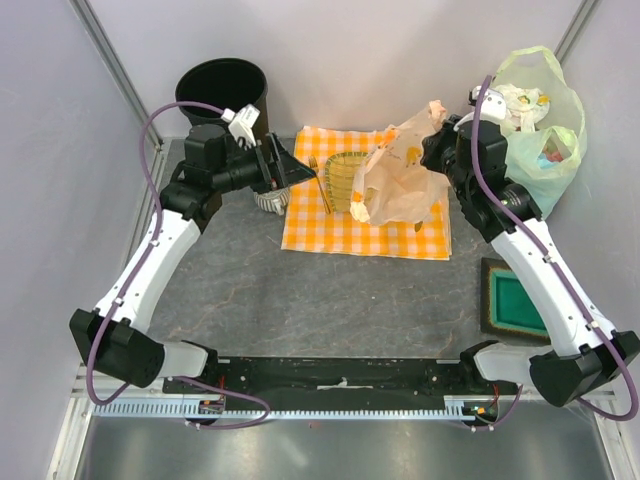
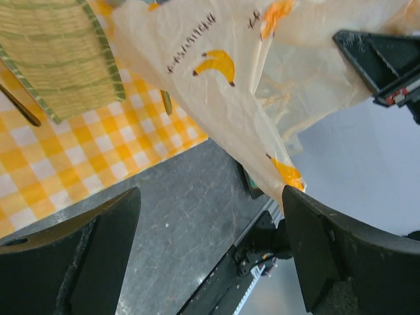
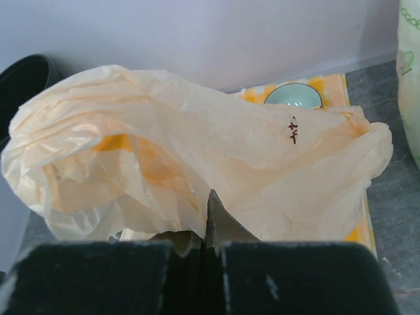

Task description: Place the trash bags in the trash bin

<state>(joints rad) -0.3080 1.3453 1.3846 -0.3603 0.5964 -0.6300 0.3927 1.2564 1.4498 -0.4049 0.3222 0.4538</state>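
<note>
The peach-orange trash bag point(image 1: 400, 182) hangs crumpled above the yellow checked cloth point(image 1: 340, 232), held up at its top by my right gripper point(image 1: 436, 140). In the right wrist view the jaws point(image 3: 209, 220) are shut on a fold of the bag point(image 3: 197, 157). My left gripper point(image 1: 292, 170) is open and empty, just left of the bag, pointing toward it. In the left wrist view the bag point(image 2: 223, 92) hangs ahead of the spread fingers point(image 2: 341, 256). The black trash bin point(image 1: 222, 92) stands at the back left, behind the left arm; its rim shows in the right wrist view point(image 3: 20, 79).
A pale green bag point(image 1: 545, 125) full of litter stands at the back right. A green striped mat point(image 1: 343, 178) and a pale bowl point(image 3: 293, 96) lie on the cloth. A ribbed metal cup point(image 1: 270, 200) sits below the left gripper. A green tray point(image 1: 516, 300) lies at the right.
</note>
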